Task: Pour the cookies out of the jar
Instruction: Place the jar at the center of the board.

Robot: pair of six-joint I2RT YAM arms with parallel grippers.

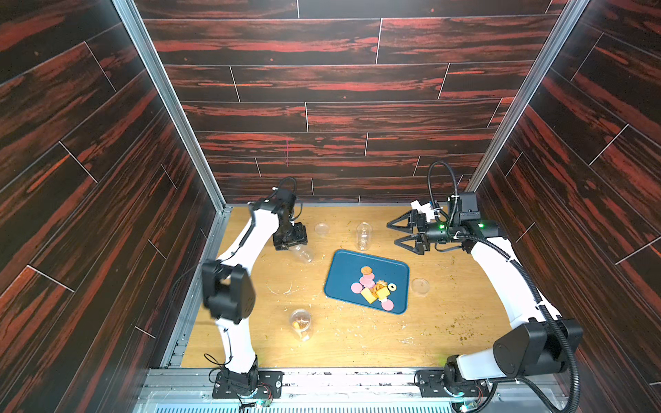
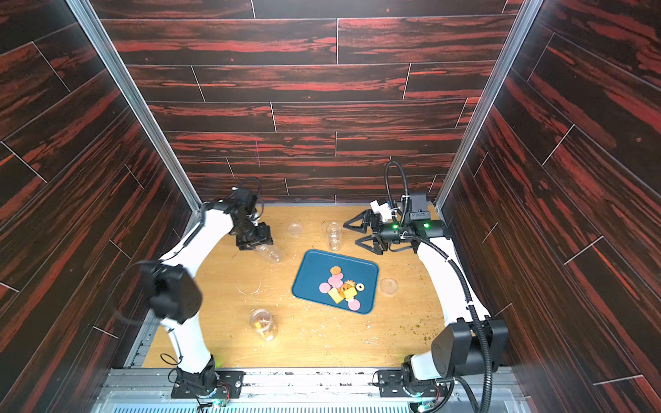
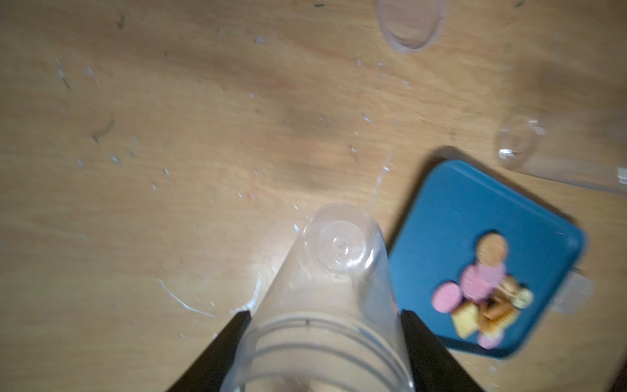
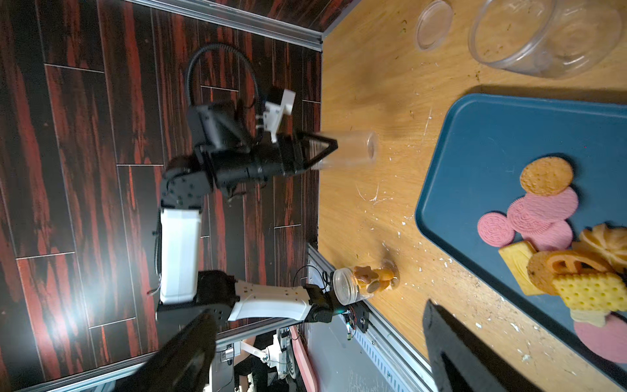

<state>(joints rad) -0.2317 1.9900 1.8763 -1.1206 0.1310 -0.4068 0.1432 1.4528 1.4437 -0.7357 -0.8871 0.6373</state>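
Jar (image 3: 339, 244) is pinched between left gripper (image 3: 325, 314) jaws, base away from them; right gripper (image 1: 392, 233) jaws are spread; cookies (image 1: 373, 288) are piled on tray (image 1: 343, 271).

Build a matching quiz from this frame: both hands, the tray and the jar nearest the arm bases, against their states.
Column A
1. left hand
2. right hand
3. tray
4. near jar

Column B
a. open, holding nothing
b. cookies inside
c. shut on empty jar
d. cookie pile on it

Pairs: 1-c, 2-a, 3-d, 4-b
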